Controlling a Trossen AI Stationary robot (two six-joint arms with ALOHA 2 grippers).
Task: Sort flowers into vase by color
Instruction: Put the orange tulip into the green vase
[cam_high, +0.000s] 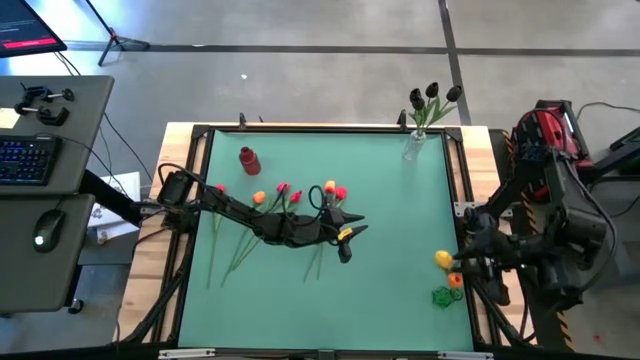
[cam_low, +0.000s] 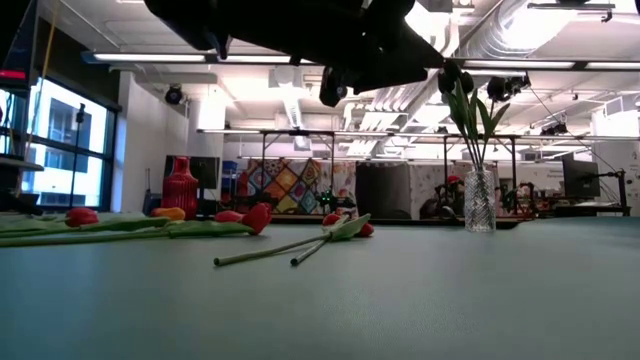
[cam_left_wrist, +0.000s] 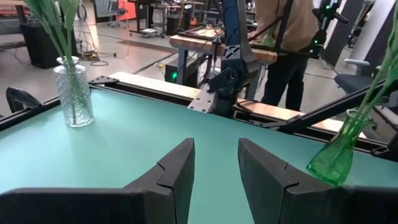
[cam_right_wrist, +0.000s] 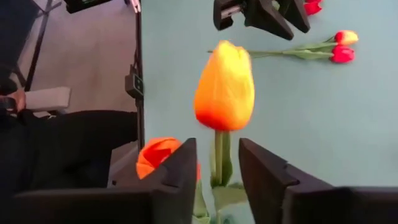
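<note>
Three vases stand on the teal table (cam_high: 400, 250): a red vase (cam_high: 248, 158) near the far left corner, a clear glass vase (cam_high: 415, 145) holding near-black tulips (cam_high: 432, 97) at the far right corner, and a green vase (cam_high: 443, 296) at the near right edge with orange tulips (cam_high: 447, 263) in it. Between the red vase and the green vase, loose flowers (cam_high: 285, 195) lie flat on the mat, red and orange heads pointing toward the far side, long stems trailing toward the near left. The left gripper (cam_high: 347, 243) hovers above the right end of that loose pile, its arm stretched across several of the stems so that parts of them are hidden from above; its fingers (cam_left_wrist: 180, 168) stand apart with nothing between them. The right gripper (cam_right_wrist: 214, 163) sits just beside the green vase at the table's right edge, and its fingers (cam_right_wrist: 177, 168) are parted on either side of an orange tulip's stem without visibly pressing it. A second orange head sits lower, just beside that stem. Beyond the table, past the green vase, a person (cam_left_wrist: 283, 37) stands at a workbench, and a desk with a keyboard (cam_high: 25, 160) and mouse (cam_high: 45, 230) lies off the red vase's side.
</note>
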